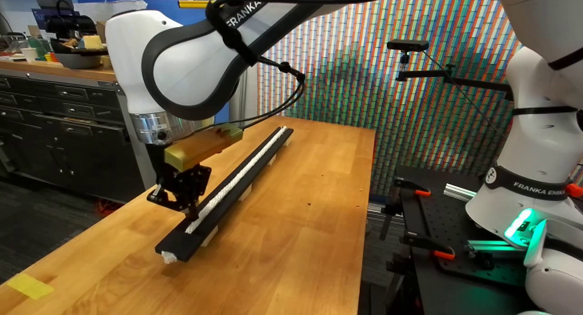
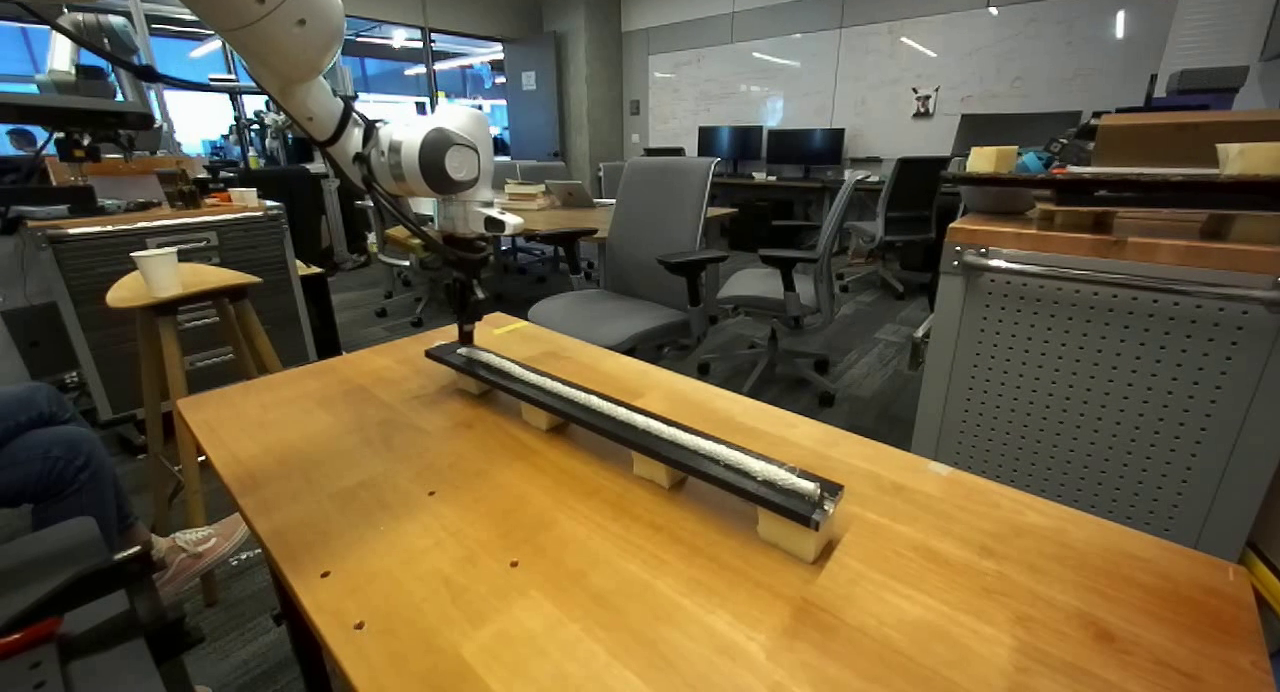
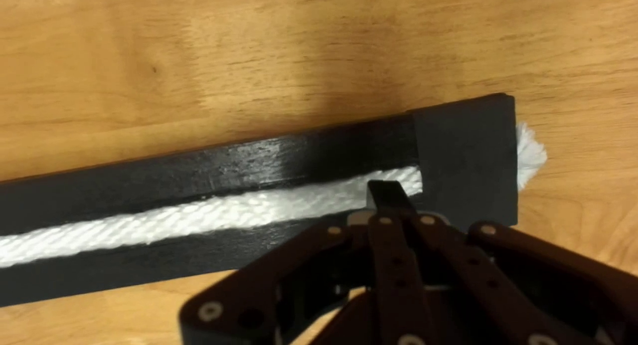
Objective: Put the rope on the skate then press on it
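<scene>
You are apparently tackling the pressing step, your black jointed gripper [image 3: 380, 198] closed and empty over white braided rope [image 3: 209, 218] in a long, grooved black rail [image 3: 234, 163], the next move calling for downward force.

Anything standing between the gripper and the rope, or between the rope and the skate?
Nothing visible blocks the gripper from the rope, which already lies along the skate. The black end piece beside the shut jaws does cover part of the rope.
</scene>
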